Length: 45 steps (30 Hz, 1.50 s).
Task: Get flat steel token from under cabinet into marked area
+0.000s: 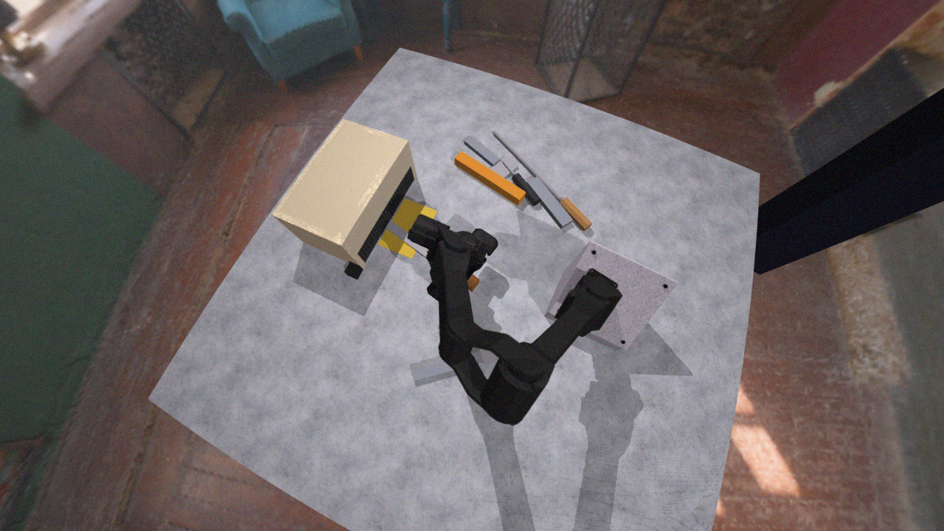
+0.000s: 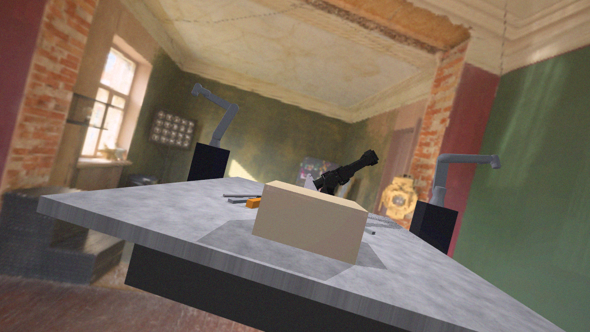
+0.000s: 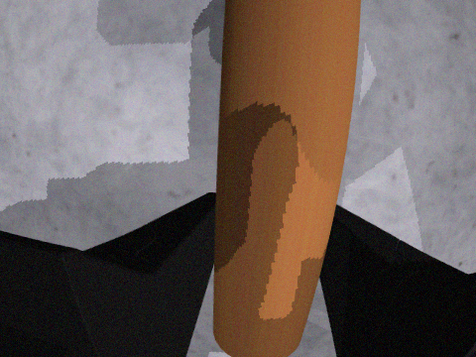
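Observation:
The beige cabinet stands at the table's left, its dark vent slots facing my arm. The yellow marked area lies in front of it, partly covered by my arm. My gripper is low just to the right of that area, back from the slots, and is shut on a round brown wooden tool handle. The handle's rear end sticks out under my wrist. The tool's front end is hidden. I cannot see the steel token in any view.
Other tools lie at the back: an orange bar, grey bars, a thin rod and a short brown-handled piece. My arm's base plate is on the right. A flat grey strip lies near my elbow.

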Available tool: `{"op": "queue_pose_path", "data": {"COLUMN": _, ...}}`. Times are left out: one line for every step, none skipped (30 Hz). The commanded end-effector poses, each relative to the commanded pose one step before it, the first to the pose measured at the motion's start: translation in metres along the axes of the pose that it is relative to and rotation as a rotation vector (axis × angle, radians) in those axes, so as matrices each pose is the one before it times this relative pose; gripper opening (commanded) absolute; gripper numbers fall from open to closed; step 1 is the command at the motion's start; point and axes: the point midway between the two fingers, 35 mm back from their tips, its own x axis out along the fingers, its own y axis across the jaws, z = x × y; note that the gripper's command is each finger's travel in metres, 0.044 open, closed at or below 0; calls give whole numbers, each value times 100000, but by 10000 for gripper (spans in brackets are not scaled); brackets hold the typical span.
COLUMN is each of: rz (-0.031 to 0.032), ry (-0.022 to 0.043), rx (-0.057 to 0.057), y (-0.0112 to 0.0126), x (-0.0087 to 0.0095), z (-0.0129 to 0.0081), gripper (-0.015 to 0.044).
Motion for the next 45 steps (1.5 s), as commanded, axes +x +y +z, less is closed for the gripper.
{"op": "queue_pose_path", "data": {"rz": -106, "ry": 608, "rx": 698, "y": -20, "x": 90, "z": -871, "gripper": 0}}
{"op": "queue_pose_path", "data": {"rz": 0, "ry": 5, "rx": 5, "y": 5, "x": 1, "z": -114, "gripper": 0}}
{"op": "queue_pose_path", "data": {"rz": 0, "ry": 5, "rx": 5, "y": 5, "x": 1, "z": -114, "gripper": 0}}
{"op": "queue_pose_path", "data": {"rz": 0, "ry": 5, "rx": 5, "y": 5, "x": 1, "z": -114, "gripper": 0}}
{"op": "queue_pose_path", "data": {"rz": 0, "ry": 5, "rx": 5, "y": 5, "x": 1, "z": -114, "gripper": 0}}
{"op": "queue_pose_path", "data": {"rz": 0, "ry": 5, "rx": 5, "y": 5, "x": 1, "z": -114, "gripper": 0}}
{"op": "queue_pose_path", "data": {"rz": 0, "ry": 5, "rx": 5, "y": 6, "x": 1, "z": -114, "gripper": 0}}
{"op": "queue_pose_path", "data": {"rz": 0, "ry": 5, "rx": 5, "y": 6, "x": 1, "z": -114, "gripper": 0}}
{"op": "queue_pose_path", "data": {"rz": 0, "ry": 5, "rx": 5, "y": 6, "x": 1, "z": -114, "gripper": 0}}
{"op": "queue_pose_path", "data": {"rz": 0, "ry": 5, "rx": 5, "y": 6, "x": 1, "z": -114, "gripper": 0}}
{"op": "queue_pose_path", "data": {"rz": 0, "ry": 5, "rx": 5, "y": 6, "x": 1, "z": -114, "gripper": 0}}
{"op": "queue_pose_path", "data": {"rz": 0, "ry": 5, "rx": 5, "y": 6, "x": 1, "z": -114, "gripper": 0}}
{"op": "queue_pose_path", "data": {"rz": 0, "ry": 5, "rx": 5, "y": 6, "x": 1, "z": -114, "gripper": 0}}
{"op": "queue_pose_path", "data": {"rz": 0, "ry": 5, "rx": 5, "y": 7, "x": 1, "z": -121, "gripper": 0}}
{"op": "queue_pose_path", "data": {"rz": 0, "ry": 5, "rx": 5, "y": 7, "x": 1, "z": -122, "gripper": 0}}
{"op": "queue_pose_path", "data": {"rz": 0, "ry": 5, "rx": 5, "y": 7, "x": 1, "z": -121, "gripper": 0}}
{"op": "queue_pose_path", "data": {"rz": 0, "ry": 5, "rx": 5, "y": 7, "x": 1, "z": -121, "gripper": 0}}
{"op": "queue_pose_path", "data": {"rz": 0, "ry": 5, "rx": 5, "y": 7, "x": 1, "z": -121, "gripper": 0}}
{"op": "queue_pose_path", "data": {"rz": 0, "ry": 5, "rx": 5, "y": 7, "x": 1, "z": -121, "gripper": 0}}
{"op": "queue_pose_path", "data": {"rz": 0, "ry": 5, "rx": 5, "y": 7, "x": 1, "z": -121, "gripper": 0}}
{"op": "queue_pose_path", "data": {"rz": 0, "ry": 5, "rx": 5, "y": 7, "x": 1, "z": -121, "gripper": 0}}
{"op": "queue_pose_path", "data": {"rz": 0, "ry": 5, "rx": 5, "y": 7, "x": 1, "z": -121, "gripper": 0}}
{"op": "queue_pose_path", "data": {"rz": 0, "ry": 5, "rx": 6, "y": 7, "x": 1, "z": -123, "gripper": 0}}
{"op": "queue_pose_path", "data": {"rz": 0, "ry": 5, "rx": 6, "y": 7, "x": 1, "z": -124, "gripper": 0}}
{"op": "queue_pose_path", "data": {"rz": 1, "ry": 5, "rx": 6, "y": 8, "x": 1, "z": -124, "gripper": 0}}
{"op": "queue_pose_path", "data": {"rz": 1, "ry": 5, "rx": 6, "y": 7, "x": 1, "z": -124, "gripper": 0}}
{"op": "queue_pose_path", "data": {"rz": 1, "ry": 5, "rx": 6, "y": 8, "x": 1, "z": -124, "gripper": 0}}
{"op": "queue_pose_path", "data": {"rz": 1, "ry": 5, "rx": 6, "y": 8, "x": 2, "z": -124, "gripper": 0}}
{"op": "queue_pose_path", "data": {"rz": 1, "ry": 5, "rx": 6, "y": 10, "x": 2, "z": -125, "gripper": 0}}
{"op": "queue_pose_path", "data": {"rz": 1, "ry": 5, "rx": 6, "y": 9, "x": 2, "z": -125, "gripper": 0}}
{"op": "queue_pose_path", "data": {"rz": 2, "ry": 6, "rx": 6, "y": 12, "x": 2, "z": -126, "gripper": 0}}
{"op": "queue_pose_path", "data": {"rz": 2, "ry": 6, "rx": 6, "y": 11, "x": 2, "z": -126, "gripper": 0}}
{"op": "queue_pose_path", "data": {"rz": 2, "ry": 4, "rx": 4, "y": 15, "x": 2, "z": -100, "gripper": 0}}
{"op": "queue_pose_path", "data": {"rz": 2, "ry": 4, "rx": 4, "y": 13, "x": 2, "z": -90, "gripper": 0}}
{"op": "queue_pose_path", "data": {"rz": 2, "ry": 3, "rx": 3, "y": 21, "x": 3, "z": -69, "gripper": 0}}
{"op": "queue_pose_path", "data": {"rz": 22, "ry": -147, "rx": -139, "y": 5, "x": -23, "z": 160, "gripper": 0}}
{"op": "queue_pose_path", "data": {"rz": 39, "ry": -255, "rx": -240, "y": 16, "x": -39, "z": 248, "gripper": 0}}
{"op": "queue_pose_path", "data": {"rz": 31, "ry": -262, "rx": -359, "y": 21, "x": -45, "z": 227, "gripper": 0}}
{"op": "queue_pose_path", "data": {"rz": -3, "ry": 14, "rx": -193, "y": 0, "x": -9, "z": -9, "gripper": 0}}
{"op": "queue_pose_path", "data": {"rz": -2, "ry": 8, "rx": -346, "y": 0, "x": -5, "z": -5, "gripper": 0}}
{"op": "queue_pose_path", "data": {"rz": -2, "ry": 11, "rx": -461, "y": 0, "x": -7, "z": -7, "gripper": 0}}
{"op": "queue_pose_path", "data": {"rz": -3, "ry": 14, "rx": -578, "y": 0, "x": -9, "z": -9, "gripper": 0}}
{"op": "queue_pose_path", "data": {"rz": -3, "ry": 17, "rx": -681, "y": 0, "x": -11, "z": -10, "gripper": 0}}
{"op": "queue_pose_path", "data": {"rz": -2, "ry": 13, "rx": -734, "y": 0, "x": -8, "z": -8, "gripper": 0}}
{"op": "queue_pose_path", "data": {"rz": -2, "ry": 13, "rx": -750, "y": 1, "x": -8, "z": -7, "gripper": 0}}
